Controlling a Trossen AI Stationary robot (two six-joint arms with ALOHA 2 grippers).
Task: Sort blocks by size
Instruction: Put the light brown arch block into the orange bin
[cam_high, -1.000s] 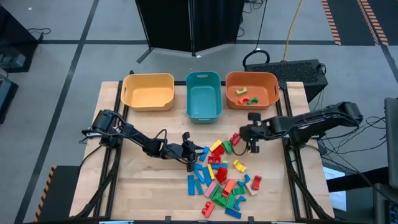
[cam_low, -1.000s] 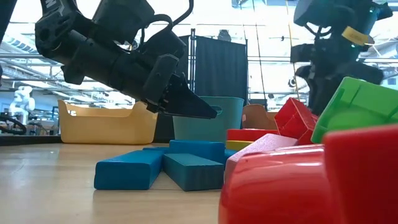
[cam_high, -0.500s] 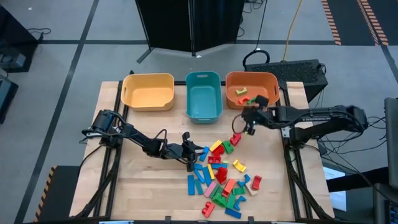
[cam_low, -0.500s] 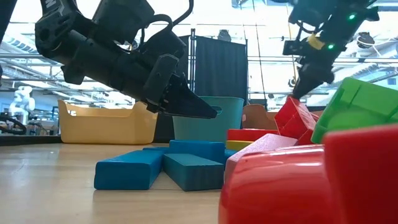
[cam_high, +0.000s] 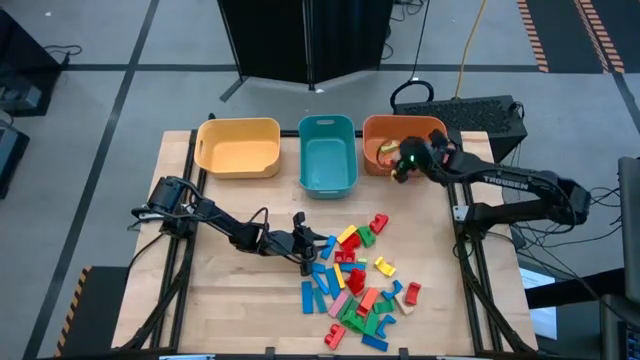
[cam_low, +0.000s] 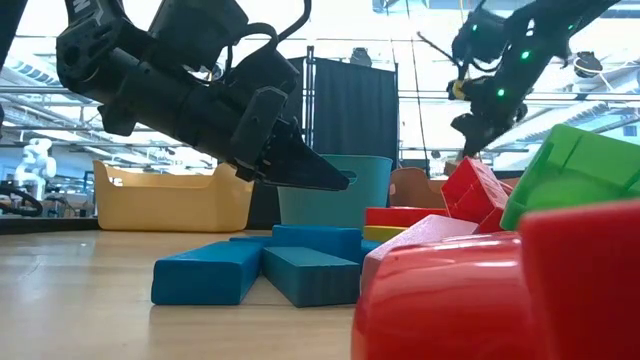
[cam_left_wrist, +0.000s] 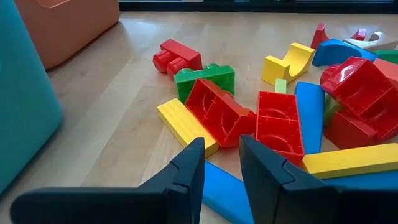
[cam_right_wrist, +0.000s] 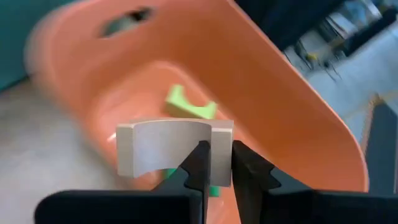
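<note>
Right gripper (cam_right_wrist: 216, 163) has its jaws pinched on a small pale arch block (cam_right_wrist: 168, 149), hanging over the orange bin (cam_high: 432, 128) at the surface's back right. It looks light, stiff and slick, so best gripped across flat faces. Remaining blocks (cam_high: 355, 285) sit front-center with bare wood around; left gripper (cam_left_wrist: 221, 163) waits low beside them, jaws slightly apart and empty.

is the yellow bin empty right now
Yes, in the high view the yellow bin shows only its bare floor, while the few sorted blocks lie in the orange bin.
</note>
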